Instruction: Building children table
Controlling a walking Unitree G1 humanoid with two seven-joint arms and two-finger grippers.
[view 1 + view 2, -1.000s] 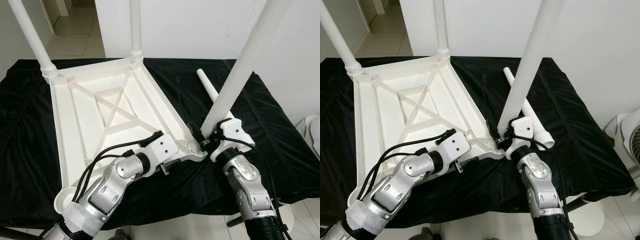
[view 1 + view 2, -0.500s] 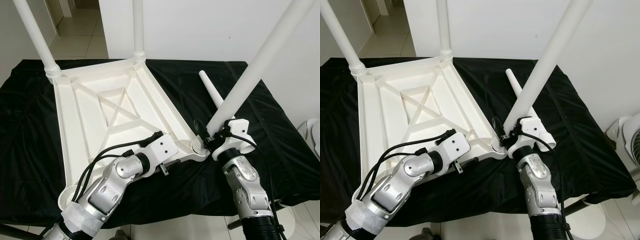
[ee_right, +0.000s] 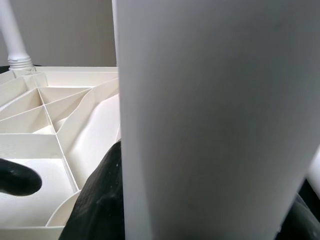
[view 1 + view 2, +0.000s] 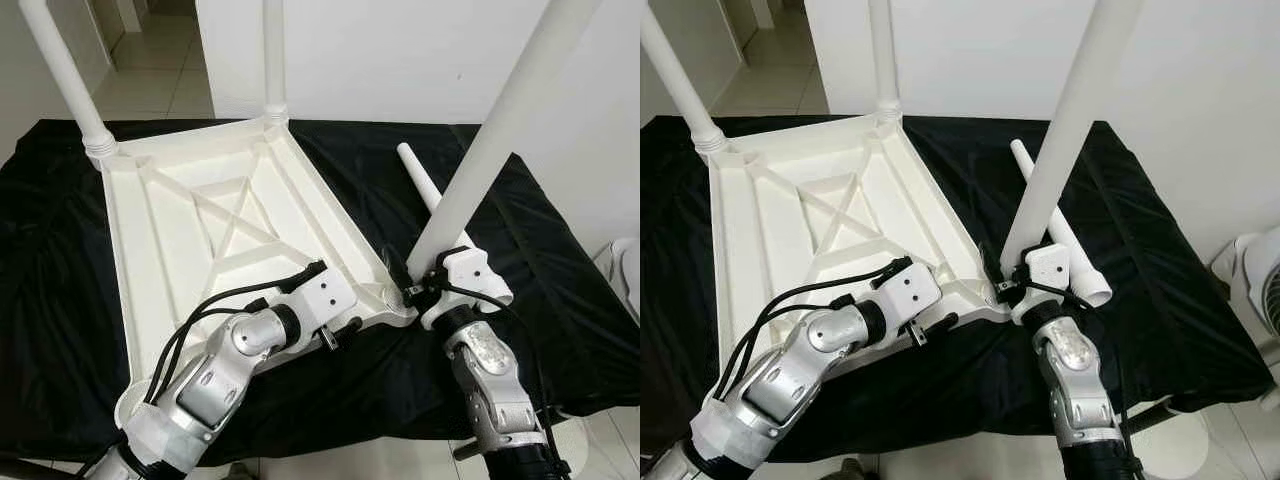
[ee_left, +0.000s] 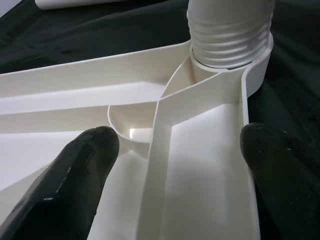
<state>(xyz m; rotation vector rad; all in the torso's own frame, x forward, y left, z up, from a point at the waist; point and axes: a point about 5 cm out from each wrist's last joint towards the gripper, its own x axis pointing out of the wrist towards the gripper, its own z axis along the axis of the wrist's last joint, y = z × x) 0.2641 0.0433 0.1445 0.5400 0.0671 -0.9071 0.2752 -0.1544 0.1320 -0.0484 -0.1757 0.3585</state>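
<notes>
Tabletop (image 4: 215, 235): white, ribbed, upside down on black cloth (image 4: 560, 280), filling the left and centre. Two legs stand at its 11 and 12 o'clock corners. Spare leg (image 4: 420, 182) lies on cloth at 2 o'clock, just beside the right gripper. Right gripper (image 4: 412, 285), fingers clamped round a third leg (image 4: 480, 160) at the 4 o'clock corner socket. Left gripper (image 5: 175, 150), fingers apart, straddles the near rim by that socket. Cloth edge near at 6 o'clock.

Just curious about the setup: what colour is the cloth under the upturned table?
Black; the cloth shows best in the left eye view.
</notes>
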